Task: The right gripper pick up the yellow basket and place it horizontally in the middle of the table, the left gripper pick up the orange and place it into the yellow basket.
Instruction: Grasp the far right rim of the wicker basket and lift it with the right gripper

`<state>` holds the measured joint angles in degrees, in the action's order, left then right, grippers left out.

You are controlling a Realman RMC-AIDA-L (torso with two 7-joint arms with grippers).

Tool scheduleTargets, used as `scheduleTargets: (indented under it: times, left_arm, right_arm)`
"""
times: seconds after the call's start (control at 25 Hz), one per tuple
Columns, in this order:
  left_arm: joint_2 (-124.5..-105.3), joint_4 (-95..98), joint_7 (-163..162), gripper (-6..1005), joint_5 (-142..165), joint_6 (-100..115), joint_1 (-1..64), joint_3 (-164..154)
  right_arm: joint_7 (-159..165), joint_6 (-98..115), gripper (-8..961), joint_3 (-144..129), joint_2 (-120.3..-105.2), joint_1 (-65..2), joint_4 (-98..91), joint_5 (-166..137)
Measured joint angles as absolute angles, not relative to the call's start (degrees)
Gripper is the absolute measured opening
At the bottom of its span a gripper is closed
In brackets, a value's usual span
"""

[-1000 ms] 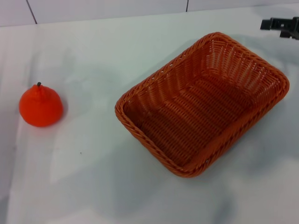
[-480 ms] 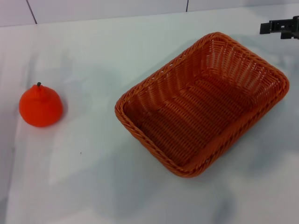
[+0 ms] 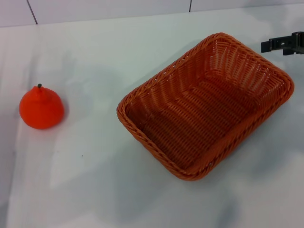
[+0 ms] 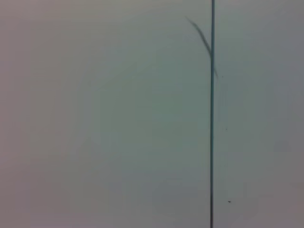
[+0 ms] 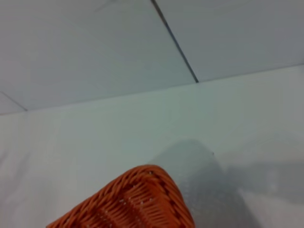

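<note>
The right gripper (image 3: pixel 283 44) pokes in at the far right edge, its finger spread impossible to judge. The yellow basket (image 3: pixel 205 106) lies skewed right of centre, close beside it. The orange (image 3: pixel 41 107) stands far left, open table (image 3: pixel 95 156) between.

Right gripper (image 3: pixel 284 44) at about two o'clock in the head view, only its black tip showing at the edge, finger state unclear, left arm out of sight
</note>
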<state>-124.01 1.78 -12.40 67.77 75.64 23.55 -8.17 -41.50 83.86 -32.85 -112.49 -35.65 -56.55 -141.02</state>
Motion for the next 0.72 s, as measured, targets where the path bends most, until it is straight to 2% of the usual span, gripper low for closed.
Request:
scheduleTargets:
  times: [0.72]
  left_arm:
    - [-124.17, 1.54, -12.39, 811, 67.84, 75.68, 23.37, -8.22]
  right_arm:
    - [-41.48, 84.82, 881, -35.42, -112.28, -38.56, -54.52, -145.2]
